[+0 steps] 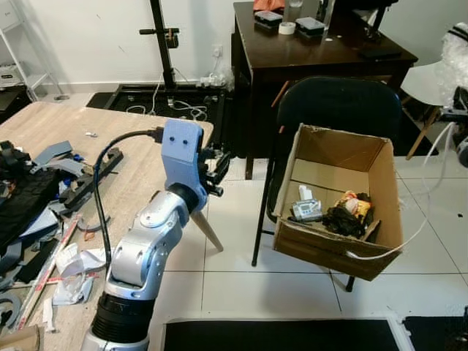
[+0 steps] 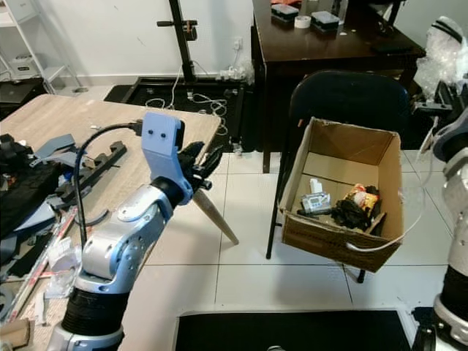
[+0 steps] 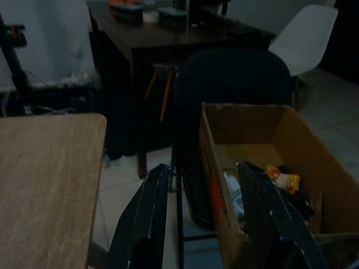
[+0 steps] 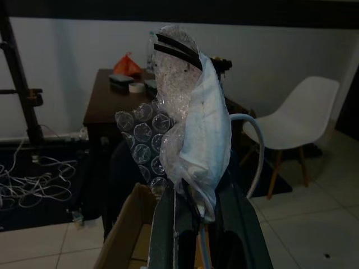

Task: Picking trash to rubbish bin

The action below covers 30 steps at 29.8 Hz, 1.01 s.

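Note:
An open cardboard box (image 1: 322, 246) rests on a black chair (image 1: 338, 102) and holds a black wad, an orange packet (image 1: 357, 205) and a small white item. My left gripper (image 1: 218, 170) hovers open and holds nothing, over the wooden table's (image 1: 44, 124) right corner, left of the box; the left wrist view looks past its fingers (image 3: 150, 207) at the box (image 3: 263, 120). My right gripper (image 4: 196, 196) is shut on a wad of bubble wrap (image 4: 179, 120) with pale plastic, held high at the right above the box. A thin white tube (image 1: 418, 219) loops from the box toward that arm.
Crumpled paper (image 1: 73, 263), black strips and scraps litter the table's left part. A dark wooden desk (image 1: 307, 51) stands behind the chair, a white chair (image 1: 428, 82) to its right, and a black stand (image 1: 164, 44) with loose cables at the back. White tiled floor lies between table and box.

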### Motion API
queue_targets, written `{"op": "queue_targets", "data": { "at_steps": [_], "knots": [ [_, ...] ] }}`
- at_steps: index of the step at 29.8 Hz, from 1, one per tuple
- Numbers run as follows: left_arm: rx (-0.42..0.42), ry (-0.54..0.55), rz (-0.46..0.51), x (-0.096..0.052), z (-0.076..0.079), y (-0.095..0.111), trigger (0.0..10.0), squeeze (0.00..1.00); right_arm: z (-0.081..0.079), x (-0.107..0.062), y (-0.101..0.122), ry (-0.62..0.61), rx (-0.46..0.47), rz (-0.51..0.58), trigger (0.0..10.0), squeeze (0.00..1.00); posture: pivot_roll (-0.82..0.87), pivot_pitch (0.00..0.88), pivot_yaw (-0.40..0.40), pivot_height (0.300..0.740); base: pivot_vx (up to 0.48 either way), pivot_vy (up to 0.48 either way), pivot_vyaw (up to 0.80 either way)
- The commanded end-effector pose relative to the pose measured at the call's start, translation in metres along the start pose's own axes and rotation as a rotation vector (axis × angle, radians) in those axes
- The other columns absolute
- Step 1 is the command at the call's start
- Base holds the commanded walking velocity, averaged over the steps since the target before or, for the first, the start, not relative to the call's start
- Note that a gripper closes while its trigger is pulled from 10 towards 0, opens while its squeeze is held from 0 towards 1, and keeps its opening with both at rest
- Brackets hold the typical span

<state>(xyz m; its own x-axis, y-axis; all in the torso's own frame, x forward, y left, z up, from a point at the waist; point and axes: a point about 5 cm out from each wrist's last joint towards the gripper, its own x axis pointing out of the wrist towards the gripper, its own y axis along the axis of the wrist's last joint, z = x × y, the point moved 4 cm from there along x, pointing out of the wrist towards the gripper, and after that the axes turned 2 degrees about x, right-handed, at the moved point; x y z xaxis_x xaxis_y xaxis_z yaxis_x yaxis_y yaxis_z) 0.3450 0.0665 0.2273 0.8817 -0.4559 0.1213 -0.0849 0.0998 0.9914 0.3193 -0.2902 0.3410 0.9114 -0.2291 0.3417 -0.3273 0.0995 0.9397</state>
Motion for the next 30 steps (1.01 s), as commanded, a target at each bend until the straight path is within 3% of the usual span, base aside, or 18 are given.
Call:
{"op": "queue_targets", "data": {
  "at_steps": [1,6,11,15,30],
  "knots": [
    [0.011,-0.017,0.019,-0.003,-0.001,0.009,10.0,0.0,-0.002,0.002,0.004,0.004,0.01,0.026,10.0,0.0,0.05,0.133,0.044,0.74,0.0,0.0,0.0],
    [0.001,-0.052,0.037,-0.004,0.008,0.012,10.0,0.0,0.001,0.008,-0.002,0.003,-0.002,0.021,10.0,0.0,0.06,0.138,0.04,0.74,0.0,0.0,0.0],
    [0.011,-0.032,0.036,-0.003,0.011,0.011,10.0,0.0,-0.007,0.011,-0.004,0.017,0.016,0.014,10.0,0.0,0.08,0.127,0.025,0.74,0.0,0.0,0.0],
    [0.013,-0.005,0.042,-0.006,0.005,0.01,10.0,0.0,-0.017,0.014,-0.009,0.044,0.017,0.006,10.0,0.0,0.08,0.131,0.01,0.74,0.0,0.0,0.0],
    [-0.005,0.023,0.055,-0.01,0.002,0.015,10.0,0.0,-0.021,0.016,-0.014,0.062,0.049,-0.001,10.0,0.0,0.08,0.126,-0.001,0.74,0.0,0.0,-0.8]
  ]
}}
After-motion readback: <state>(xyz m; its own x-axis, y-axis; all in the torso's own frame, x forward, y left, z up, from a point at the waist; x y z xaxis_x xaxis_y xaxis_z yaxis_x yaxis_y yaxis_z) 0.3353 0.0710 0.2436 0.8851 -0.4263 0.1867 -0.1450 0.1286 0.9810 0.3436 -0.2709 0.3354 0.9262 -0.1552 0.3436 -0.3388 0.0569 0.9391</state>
